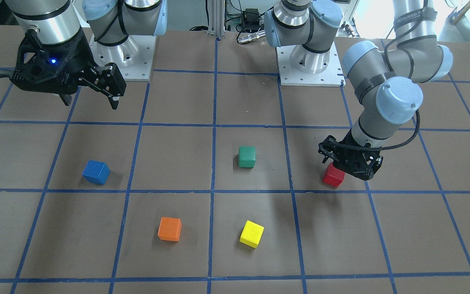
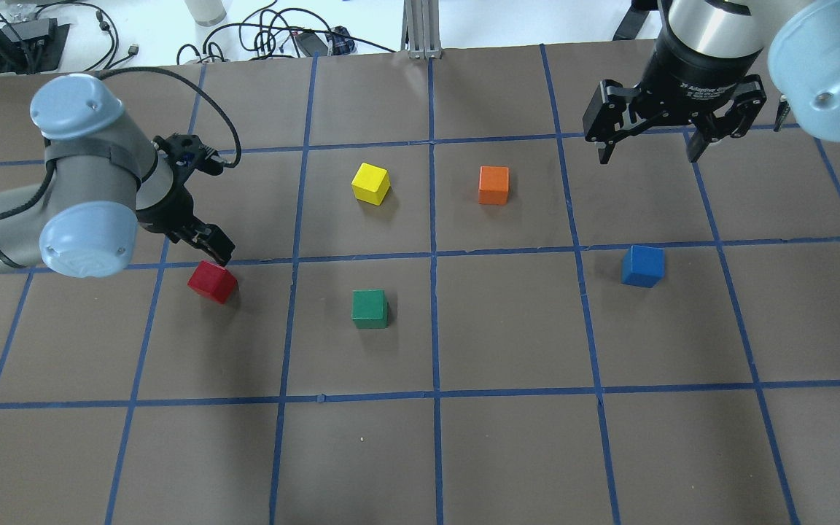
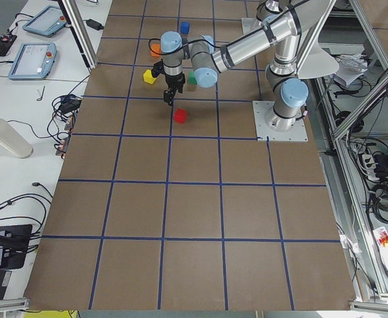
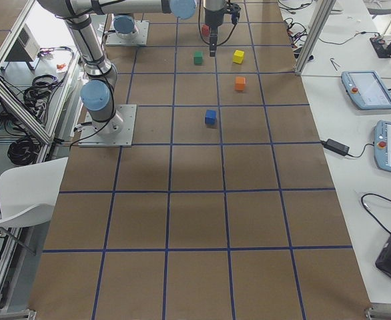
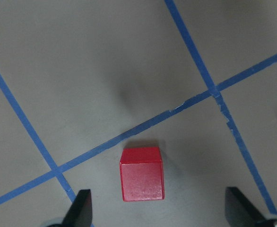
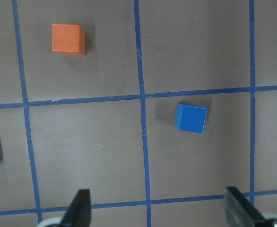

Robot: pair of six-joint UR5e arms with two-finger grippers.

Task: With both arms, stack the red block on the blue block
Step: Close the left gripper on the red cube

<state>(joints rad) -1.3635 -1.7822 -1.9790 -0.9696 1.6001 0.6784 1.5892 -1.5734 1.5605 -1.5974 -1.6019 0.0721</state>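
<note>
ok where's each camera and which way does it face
Front: across the table, facing the robot; left arm on its right.
Overhead: behind the robot, forward and down; right arm at right.
Exterior left: table's end, along it; left arm nearest.
Exterior right: opposite end; right arm nearest.
Left wrist: down on the red block between open jaws.
Right wrist: down on the blue block; jaws show.
Right wrist and overhead share the orange block.
</note>
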